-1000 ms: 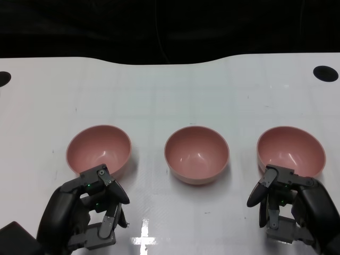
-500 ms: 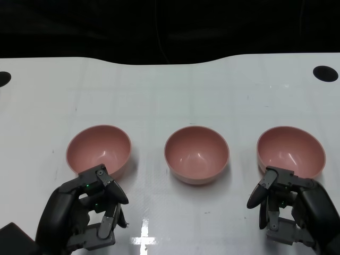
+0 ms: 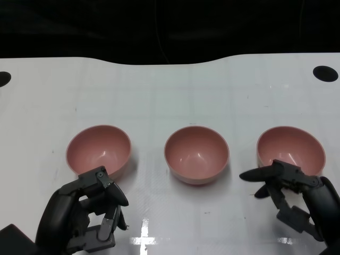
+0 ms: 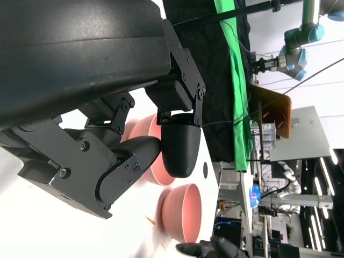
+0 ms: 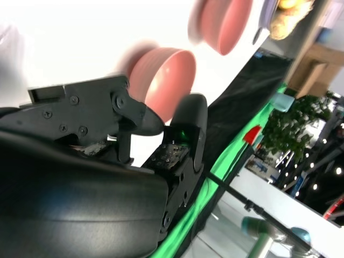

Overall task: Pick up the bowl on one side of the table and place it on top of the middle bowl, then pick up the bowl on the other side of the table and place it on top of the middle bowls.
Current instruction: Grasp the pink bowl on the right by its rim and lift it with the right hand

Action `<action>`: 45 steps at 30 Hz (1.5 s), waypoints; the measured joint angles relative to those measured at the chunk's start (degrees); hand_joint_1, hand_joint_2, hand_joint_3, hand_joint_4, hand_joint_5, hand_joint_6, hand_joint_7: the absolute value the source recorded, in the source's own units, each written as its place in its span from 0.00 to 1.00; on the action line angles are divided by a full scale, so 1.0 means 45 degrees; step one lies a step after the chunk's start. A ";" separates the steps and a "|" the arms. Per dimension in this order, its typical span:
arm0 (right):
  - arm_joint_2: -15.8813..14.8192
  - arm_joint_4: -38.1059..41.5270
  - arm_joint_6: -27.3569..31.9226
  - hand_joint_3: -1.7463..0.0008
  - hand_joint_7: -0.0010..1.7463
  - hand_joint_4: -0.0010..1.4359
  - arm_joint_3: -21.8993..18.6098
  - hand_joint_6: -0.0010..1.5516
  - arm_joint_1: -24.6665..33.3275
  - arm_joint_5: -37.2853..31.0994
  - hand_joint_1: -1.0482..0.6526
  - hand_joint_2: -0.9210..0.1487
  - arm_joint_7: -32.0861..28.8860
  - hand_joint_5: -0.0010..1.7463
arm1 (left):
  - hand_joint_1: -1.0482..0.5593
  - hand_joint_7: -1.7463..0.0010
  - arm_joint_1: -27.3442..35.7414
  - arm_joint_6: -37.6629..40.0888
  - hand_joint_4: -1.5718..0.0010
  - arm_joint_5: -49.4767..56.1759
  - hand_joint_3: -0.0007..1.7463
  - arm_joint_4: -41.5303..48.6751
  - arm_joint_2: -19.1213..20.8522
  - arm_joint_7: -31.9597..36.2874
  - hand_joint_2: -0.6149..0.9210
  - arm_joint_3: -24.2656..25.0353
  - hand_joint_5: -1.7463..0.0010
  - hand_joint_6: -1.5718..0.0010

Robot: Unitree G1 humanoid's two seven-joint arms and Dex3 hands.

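Three pink bowls stand in a row on the white table: the left bowl (image 3: 98,150), the middle bowl (image 3: 196,154) and the right bowl (image 3: 291,150). My left hand (image 3: 87,215) rests just in front of the left bowl with its fingers curled in on nothing. My right hand (image 3: 289,194) sits just in front of the right bowl, fingers nearly closed, thumb reaching out to the left, holding nothing. The left wrist view shows the left bowl (image 4: 144,128) behind the curled fingers (image 4: 180,150) and the middle bowl (image 4: 185,212) beyond. The right wrist view, blurred, shows the right bowl (image 5: 166,78) close ahead.
The white table (image 3: 170,95) ends at a dark far edge. Black round holes sit at its far right (image 3: 325,73) and far left (image 3: 2,78). Another pink bowl (image 5: 226,24) shows farther off in the right wrist view.
My right hand has turned, its fingers still nearly closed, with the thumb now pointing left. The left hand and all three bowls have stayed put.
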 measured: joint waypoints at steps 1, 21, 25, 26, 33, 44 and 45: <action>-0.0054 -0.0107 0.0033 0.98 0.14 0.22 0.0004 0.34 0.0001 -0.0331 0.38 0.06 -0.0147 0.50 | 0.53 0.16 0.0010 0.0000 0.47 0.0007 0.69 -0.0021 0.0000 0.0000 0.70 -0.0017 0.05 0.50; -0.1384 -0.1816 0.3707 1.00 0.00 0.09 0.0340 0.13 -0.0523 -0.6136 0.22 0.08 -0.2051 0.28 | 0.53 0.18 0.0084 0.0067 0.48 0.0164 0.69 -0.0222 -0.0023 0.0001 0.71 -0.0101 0.06 0.50; -0.1713 -0.1861 0.5012 1.00 0.02 0.10 0.0775 0.17 -0.0828 -0.7102 0.23 0.07 -0.1423 0.29 | 0.53 0.18 0.0090 0.0070 0.48 0.0200 0.67 -0.0243 -0.0047 0.0004 0.71 -0.0129 0.07 0.51; -0.1805 -0.1844 0.5309 1.00 0.02 0.10 0.0862 0.17 -0.0941 -0.7282 0.23 0.07 -0.1263 0.29 | 0.53 0.18 0.0092 0.0070 0.48 0.0221 0.67 -0.0255 -0.0049 0.0005 0.71 -0.0145 0.07 0.51; -0.2224 -0.0474 0.6947 1.00 0.01 0.16 0.1794 0.20 -0.2364 -0.8285 0.23 0.07 -0.0504 0.24 | 0.53 0.20 0.0110 0.0066 0.48 0.0286 0.67 -0.0280 -0.0075 0.0005 0.72 -0.0196 0.06 0.50; -0.2388 0.2738 0.7663 1.00 0.02 0.30 0.3280 0.26 -0.4299 -0.8425 0.26 0.05 -0.0539 0.12 | 0.53 0.20 0.0152 0.0072 0.49 0.0383 0.67 -0.0420 -0.0102 0.0010 0.71 -0.0211 0.06 0.50; -0.2389 0.3013 0.7692 1.00 0.02 0.32 0.3395 0.28 -0.4483 -0.8403 0.26 0.04 -0.0531 0.11 | 0.53 0.20 0.0160 0.0072 0.49 0.0378 0.67 -0.0449 -0.0110 0.0010 0.71 -0.0211 0.06 0.50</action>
